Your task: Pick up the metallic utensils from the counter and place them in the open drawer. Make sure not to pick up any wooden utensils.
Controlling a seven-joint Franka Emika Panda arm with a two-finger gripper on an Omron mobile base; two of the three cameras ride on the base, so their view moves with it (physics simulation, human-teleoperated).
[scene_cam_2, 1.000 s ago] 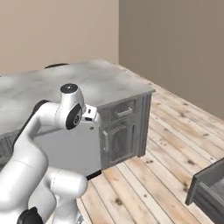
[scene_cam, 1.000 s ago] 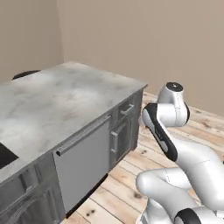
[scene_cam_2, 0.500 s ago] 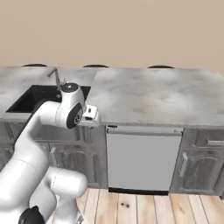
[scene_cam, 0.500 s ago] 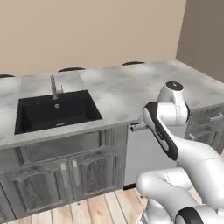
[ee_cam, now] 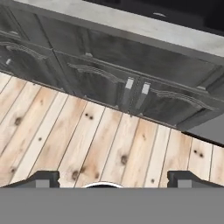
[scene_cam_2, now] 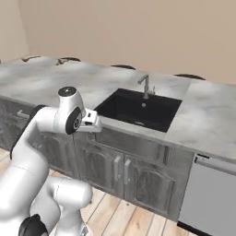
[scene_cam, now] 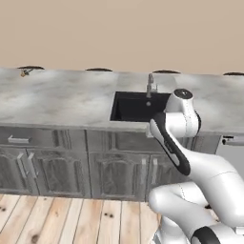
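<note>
Broadly: counter [scene_cam: 66, 97], long pale veined marble slab on dark cabinets [scene_cam: 57, 167], spans scene. Plank floor [ee_cam: 100, 144] pale wood, below. Black sink [scene_cam_2: 138, 109] sunk in counter, silver faucet [scene_cam_2: 146, 85] at its back edge. Gripper [ee_cam: 112, 180] aimed down at floor before cabinet doors, fingers spread wide, nothing between them. Small utensils [scene_cam: 25, 72] at far left back corner of counter, well apart from arm; too small to tell metal from wood.
</note>
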